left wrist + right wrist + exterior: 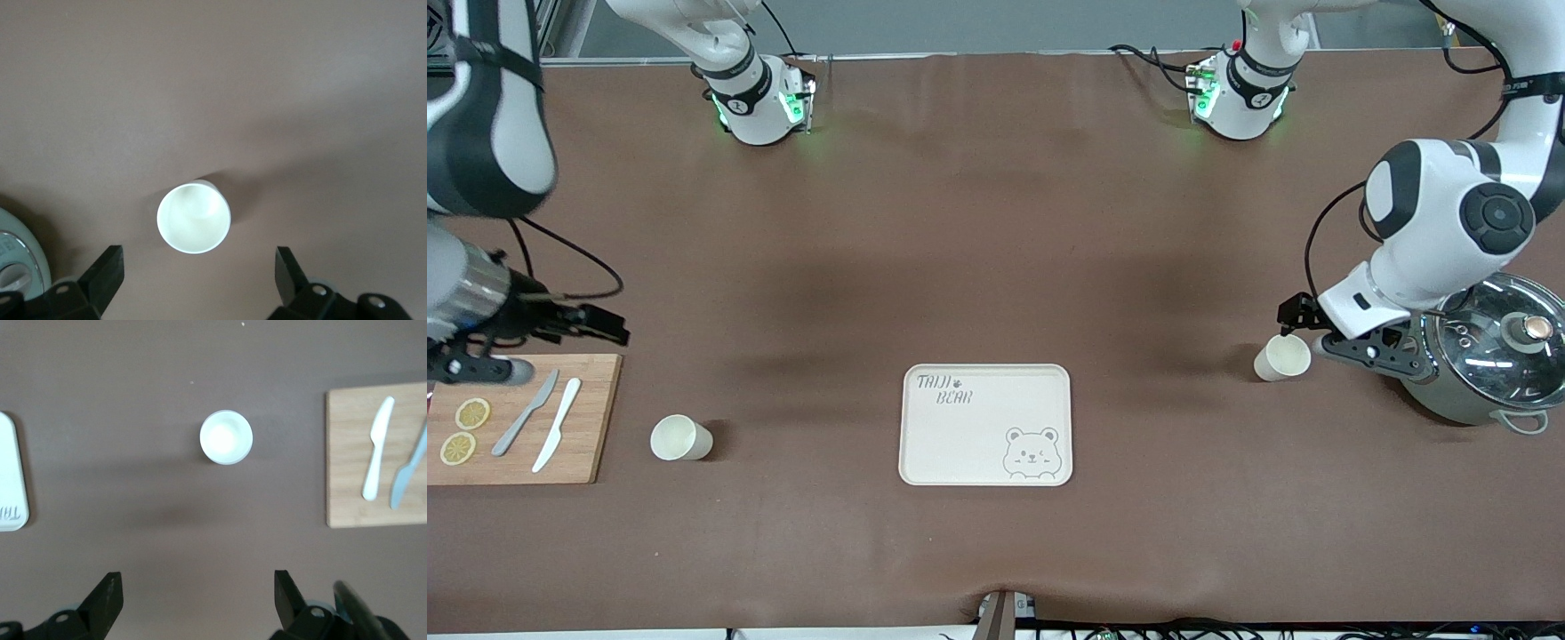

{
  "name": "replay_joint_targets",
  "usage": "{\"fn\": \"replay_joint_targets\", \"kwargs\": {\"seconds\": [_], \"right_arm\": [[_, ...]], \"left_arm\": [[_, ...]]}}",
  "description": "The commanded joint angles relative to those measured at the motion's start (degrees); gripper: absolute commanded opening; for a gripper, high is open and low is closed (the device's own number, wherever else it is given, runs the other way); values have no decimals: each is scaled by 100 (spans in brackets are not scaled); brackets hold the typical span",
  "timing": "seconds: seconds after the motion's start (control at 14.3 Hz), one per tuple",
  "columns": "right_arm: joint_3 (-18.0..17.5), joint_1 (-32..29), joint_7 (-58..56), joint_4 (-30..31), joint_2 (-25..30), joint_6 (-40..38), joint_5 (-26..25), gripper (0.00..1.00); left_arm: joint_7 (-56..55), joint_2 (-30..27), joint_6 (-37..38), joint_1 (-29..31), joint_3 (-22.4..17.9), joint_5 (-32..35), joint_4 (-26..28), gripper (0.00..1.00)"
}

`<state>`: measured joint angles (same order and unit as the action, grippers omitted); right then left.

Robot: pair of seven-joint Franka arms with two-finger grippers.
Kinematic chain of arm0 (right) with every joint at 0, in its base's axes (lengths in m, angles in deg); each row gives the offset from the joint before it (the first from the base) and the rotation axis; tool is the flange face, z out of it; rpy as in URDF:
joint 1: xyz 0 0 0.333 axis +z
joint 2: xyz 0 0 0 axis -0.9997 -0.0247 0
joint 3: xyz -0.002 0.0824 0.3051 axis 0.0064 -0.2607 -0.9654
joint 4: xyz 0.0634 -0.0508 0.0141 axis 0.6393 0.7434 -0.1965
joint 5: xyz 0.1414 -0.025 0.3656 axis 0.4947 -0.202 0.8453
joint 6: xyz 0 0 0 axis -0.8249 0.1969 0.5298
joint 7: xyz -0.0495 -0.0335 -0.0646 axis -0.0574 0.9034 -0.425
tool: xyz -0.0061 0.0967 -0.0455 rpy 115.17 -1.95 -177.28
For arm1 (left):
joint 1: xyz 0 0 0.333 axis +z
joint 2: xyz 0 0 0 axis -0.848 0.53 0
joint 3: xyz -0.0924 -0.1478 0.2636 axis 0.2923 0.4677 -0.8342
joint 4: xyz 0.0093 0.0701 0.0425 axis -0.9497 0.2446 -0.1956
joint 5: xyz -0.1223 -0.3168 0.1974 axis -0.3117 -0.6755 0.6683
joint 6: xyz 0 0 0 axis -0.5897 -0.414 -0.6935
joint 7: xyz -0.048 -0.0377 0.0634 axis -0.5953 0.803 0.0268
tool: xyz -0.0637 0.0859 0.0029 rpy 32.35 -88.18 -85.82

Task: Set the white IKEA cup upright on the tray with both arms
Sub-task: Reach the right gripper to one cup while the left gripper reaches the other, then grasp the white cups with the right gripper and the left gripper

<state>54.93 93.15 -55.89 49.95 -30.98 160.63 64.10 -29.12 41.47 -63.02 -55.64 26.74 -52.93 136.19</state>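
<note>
Lying nearest the front camera, the cream tray [985,425] is being left bare on the brown counter [996,267]. Toward the right arm's end, a white cup [680,437] is being kept upright beside the cutting board [591,418], with the right claw [600,324] being held spread above the board's edge. Slightly farther off, toward the left arm's end, a second white cup [1282,357] is being hovered over by the left claw [1303,324], fingers [107,270] spread wide. A descent that is misaligned risks a rim being clipped and the cup tipped; the lidded pot [1489,360] close by is also risking being struck.
</note>
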Motion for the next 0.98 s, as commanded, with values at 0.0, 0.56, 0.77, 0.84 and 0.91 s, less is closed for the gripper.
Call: {"fn": "replay_joint_targets", "kwargs": {"seconds": [0.0, 0.56, 0.77, 0.84, 0.91], "right_arm": [[20, 71, 45, -179, -442, 366, 57, 100], [20, 71, 45, -214, -1752, 2046, 57, 100], [20, 97, 45, -214, -2139, 2494, 48, 100], [20, 132, 45, -214, -2245, 2617, 48, 100], [20, 150, 45, -214, -2315, 2679, 48, 100]], "left_arm": [[277, -290, -1029, 203, 63, -16, 998, 100], [629, 359, -1797, 397, 54, -7, 957, 100], [691, 676, -1841, 397, 54, -7, 720, 100], [743, 755, -1858, 406, 54, -7, 666, 100], [761, 826, -1885, 423, 54, -7, 596, 100]]}}
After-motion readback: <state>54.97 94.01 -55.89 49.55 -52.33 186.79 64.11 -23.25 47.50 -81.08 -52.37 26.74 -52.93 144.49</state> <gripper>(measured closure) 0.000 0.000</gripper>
